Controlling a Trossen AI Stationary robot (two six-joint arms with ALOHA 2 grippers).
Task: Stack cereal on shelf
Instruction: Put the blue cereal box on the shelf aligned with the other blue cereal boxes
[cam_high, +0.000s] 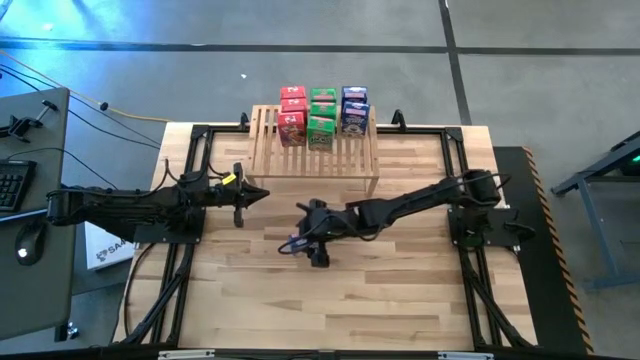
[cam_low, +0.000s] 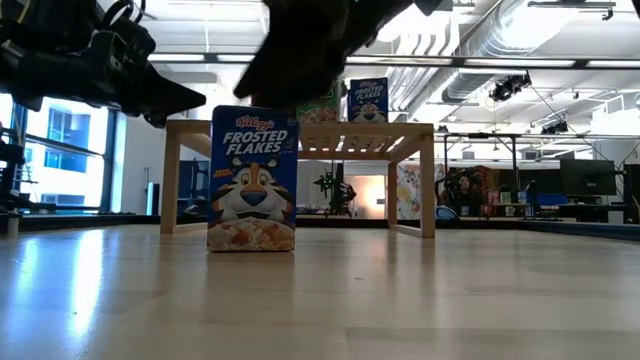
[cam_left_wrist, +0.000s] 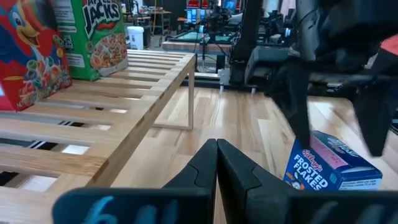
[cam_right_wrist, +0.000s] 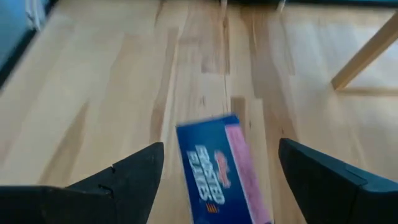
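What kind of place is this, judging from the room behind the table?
Probably a robotics lab or workshop in an open industrial hall: exposed ducts run under the ceiling, workbenches with monitors stand behind, and a keyboard lies on a desk beside the wooden table.

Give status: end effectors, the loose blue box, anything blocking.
Right end effector open, above blue cereal box standing on table. Left end effector shut, idle by shelf. Nothing blocking seen.

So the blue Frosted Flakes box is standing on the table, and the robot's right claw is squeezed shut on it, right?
Not quite. The Frosted Flakes box does stand on the table, but the right gripper is open above it, not squeezing it; the right wrist view shows its fingers spread wide apart.
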